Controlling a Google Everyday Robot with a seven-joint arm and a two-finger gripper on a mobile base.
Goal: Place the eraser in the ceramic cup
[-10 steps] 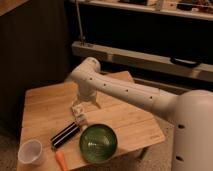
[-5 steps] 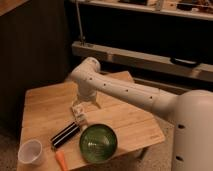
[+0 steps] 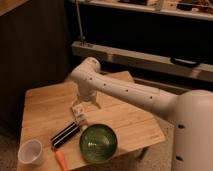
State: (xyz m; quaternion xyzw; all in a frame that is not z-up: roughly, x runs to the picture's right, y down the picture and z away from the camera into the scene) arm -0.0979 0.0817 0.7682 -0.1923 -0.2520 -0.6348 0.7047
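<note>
You've got the end effector (image 3: 78, 113) over the wood surface (image 3: 45, 102), approx mid-surface; can't tell if it's spread or pressed together. Eraser (image 3: 65, 134) lies flat at its 7 o'clock, near end toward it, contact unclear. Ceramic cup (image 3: 31, 151) stands upright at eraser's 8 o'clock, apart from it. Green bowl (image 3: 98, 143) at eraser's 4 o'clock, orange piece (image 3: 61, 160) at 6.
</note>
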